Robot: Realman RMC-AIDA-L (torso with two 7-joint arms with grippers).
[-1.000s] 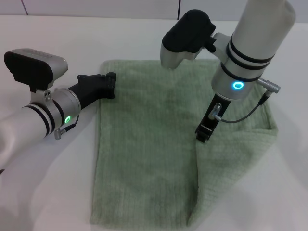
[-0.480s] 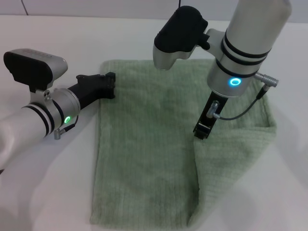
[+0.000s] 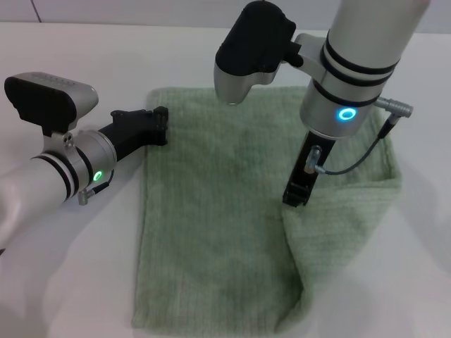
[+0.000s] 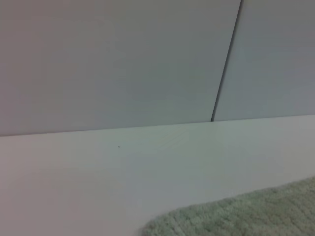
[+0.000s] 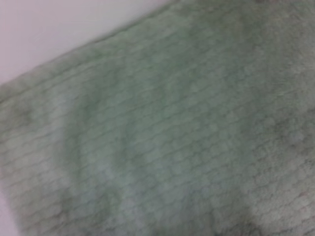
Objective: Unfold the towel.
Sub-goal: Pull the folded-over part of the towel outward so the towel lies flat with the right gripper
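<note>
The pale green towel (image 3: 211,204) lies on the white table, its right part folded over into a flap (image 3: 345,232). My right gripper (image 3: 293,197) points down at the flap's inner edge near the towel's middle and is shut on that edge. The right wrist view is filled by the towel's ribbed cloth (image 5: 162,137). My left gripper (image 3: 161,125) rests low at the towel's far left corner, touching its edge. The left wrist view shows that corner (image 4: 246,216) and bare table beyond.
The white table (image 3: 70,282) surrounds the towel on all sides. A grey wall (image 4: 108,59) with a dark seam stands behind the table's far edge. A grey cable (image 3: 356,162) loops beside my right wrist.
My right arm has risen a little with the flap's edge in it. The flap's right corner has drawn in leftward and its lower edge has shifted. The left arm has not moved.
</note>
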